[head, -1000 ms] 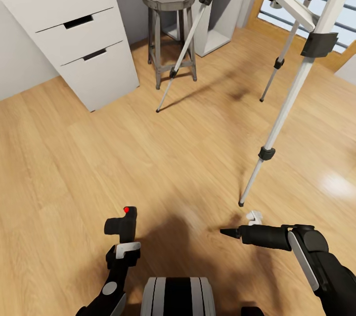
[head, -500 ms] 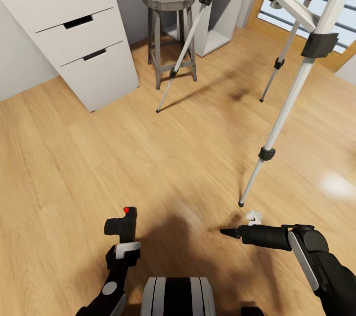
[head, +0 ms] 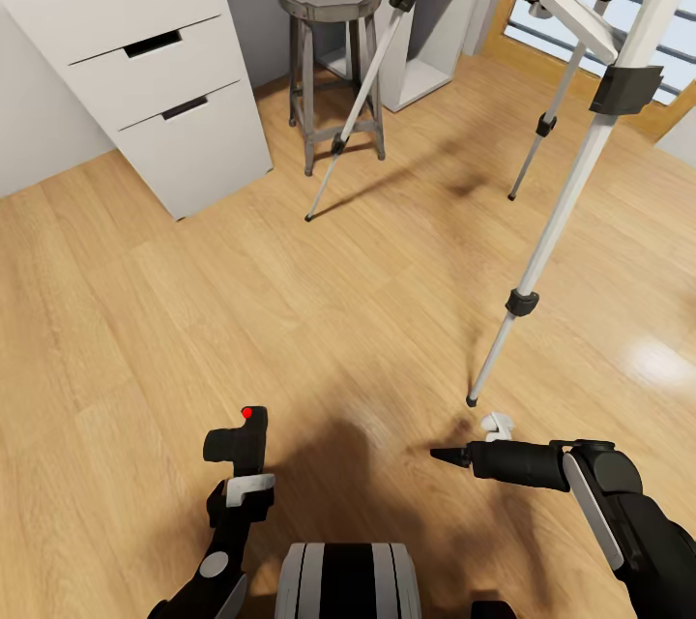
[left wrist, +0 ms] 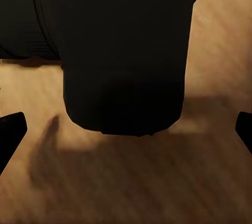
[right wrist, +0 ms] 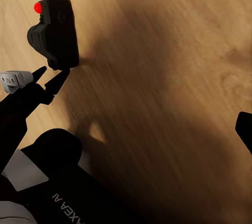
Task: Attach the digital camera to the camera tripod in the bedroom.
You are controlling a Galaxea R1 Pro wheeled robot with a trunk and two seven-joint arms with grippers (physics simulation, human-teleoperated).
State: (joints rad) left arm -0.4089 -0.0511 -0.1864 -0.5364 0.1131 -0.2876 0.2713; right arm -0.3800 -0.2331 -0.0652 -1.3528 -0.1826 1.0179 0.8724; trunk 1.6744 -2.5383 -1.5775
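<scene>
The digital camera is small and black with a red dot on top. It rests on the wood floor with my left gripper open at its near end. In the left wrist view the digital camera looms dark between the fingertips. The right wrist view shows the digital camera from the side. The camera tripod stands ahead on the right, its nearest foot just beyond my right gripper, which is open and holds nothing. The tripod's head is cut off above the picture.
A grey stool with an octagonal seat stands between the tripod's far-left leg and a white drawer unit. A white shelf unit and a wood-framed window lie behind. Open plank floor stretches in front of me.
</scene>
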